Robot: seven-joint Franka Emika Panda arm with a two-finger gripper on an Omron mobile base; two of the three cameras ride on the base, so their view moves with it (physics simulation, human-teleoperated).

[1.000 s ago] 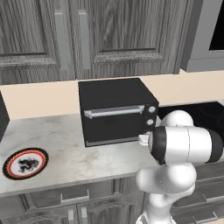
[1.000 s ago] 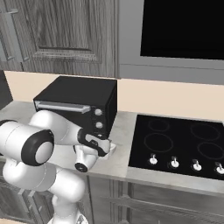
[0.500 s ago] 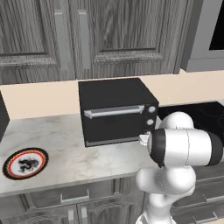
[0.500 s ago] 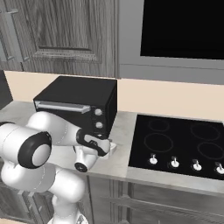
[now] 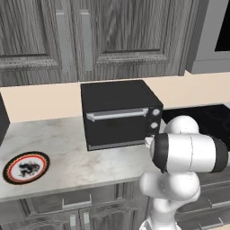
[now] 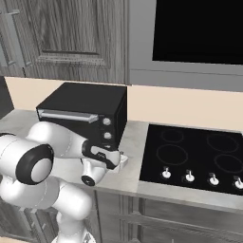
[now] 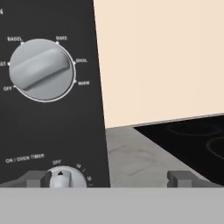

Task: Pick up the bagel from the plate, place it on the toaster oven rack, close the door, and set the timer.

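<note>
Counting seven knobs (image 7: 41,70), one plate (image 5: 26,167).

Black oven, marbled grey counter, one bright plate

The plate (image 5: 26,167) at 8 o'clock in the left base view has a black rim, a red ring and a white centre with a dark pattern. The door (image 5: 117,127) is black with a silver bar handle (image 5: 117,114). The upper knob (image 7: 41,70) at 10 o'clock in the hand view is silver-grey on black, ringed by white lettering. The counter (image 5: 85,159) is mottled pale grey, the wall (image 7: 162,61) cream, the cabinets (image 5: 90,38) grey woodgrain, the cooktop (image 6: 194,159) glossy black.
</note>
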